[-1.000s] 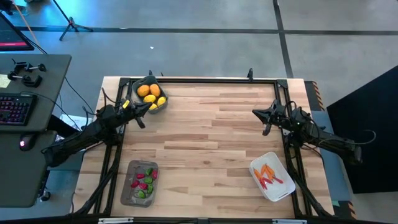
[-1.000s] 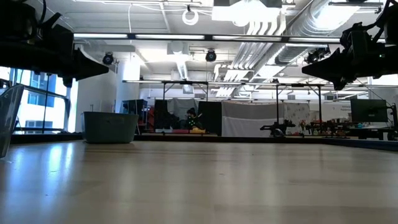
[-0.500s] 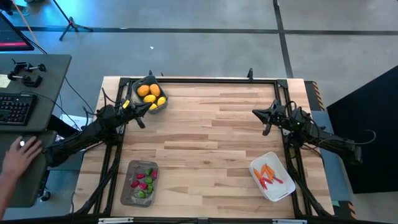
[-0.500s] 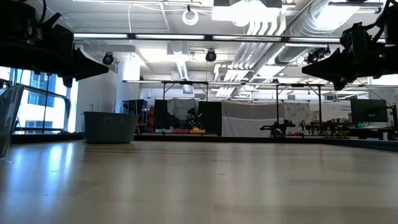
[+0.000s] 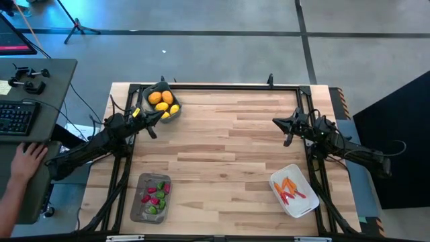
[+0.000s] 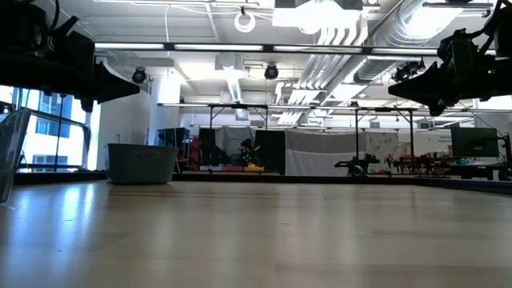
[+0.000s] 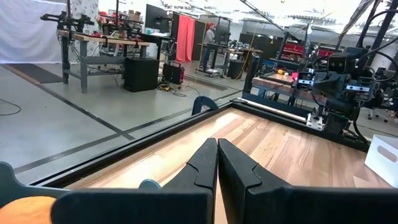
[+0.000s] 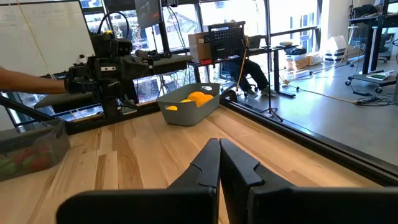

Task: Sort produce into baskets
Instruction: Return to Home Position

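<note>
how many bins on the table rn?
3. In the high view: blue-grey bin at the table's top-left corner, grey tray at bottom-left, white tub at bottom-right. The whole table shows, so none looks hidden.

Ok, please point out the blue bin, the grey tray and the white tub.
blue bin [image 8: 186,115]: right wrist view, outer wall.
grey tray [image 5: 142,180]: high view, bare corner of floor.
white tub [image 5: 302,206]: high view, bare floor.
</note>
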